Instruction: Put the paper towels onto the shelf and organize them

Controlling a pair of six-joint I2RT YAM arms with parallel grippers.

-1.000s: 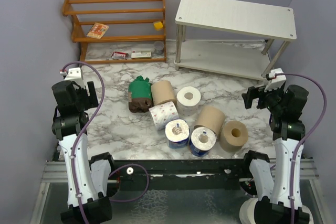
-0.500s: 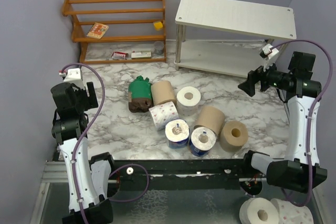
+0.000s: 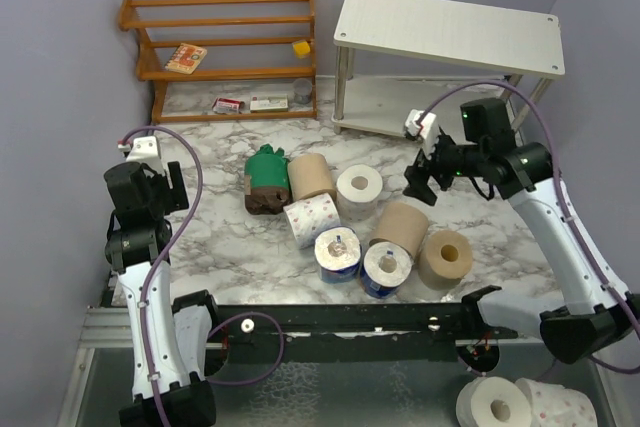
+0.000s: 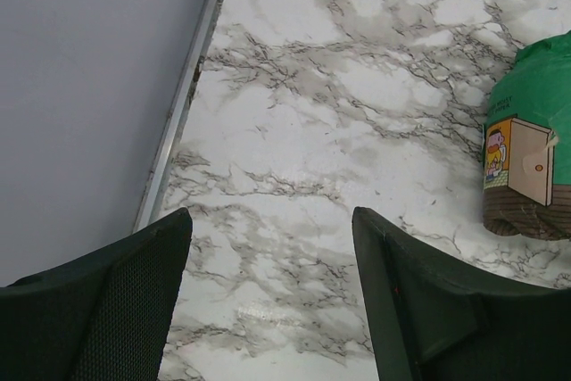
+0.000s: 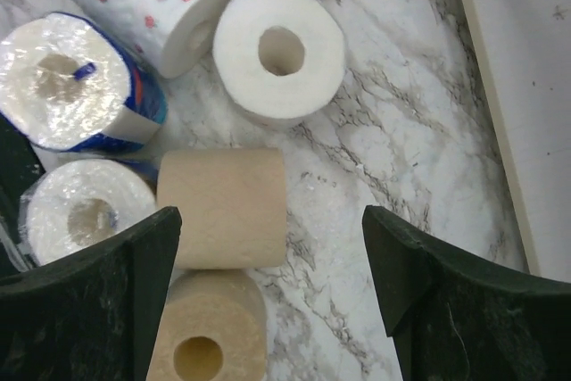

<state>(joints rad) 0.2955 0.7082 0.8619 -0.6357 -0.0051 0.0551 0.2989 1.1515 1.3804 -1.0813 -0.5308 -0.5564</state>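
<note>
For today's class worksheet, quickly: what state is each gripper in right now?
Left gripper: open, holding nothing.
Right gripper: open, holding nothing.

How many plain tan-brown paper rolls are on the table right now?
3 tan-brown paper rolls: one beside the green-wrapped pack, one on its side mid-cluster, one on end at the near right. None seems hidden.

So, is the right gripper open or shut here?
Open: the right gripper has its fingers wide apart above a tan roll, gripping nothing.
</note>
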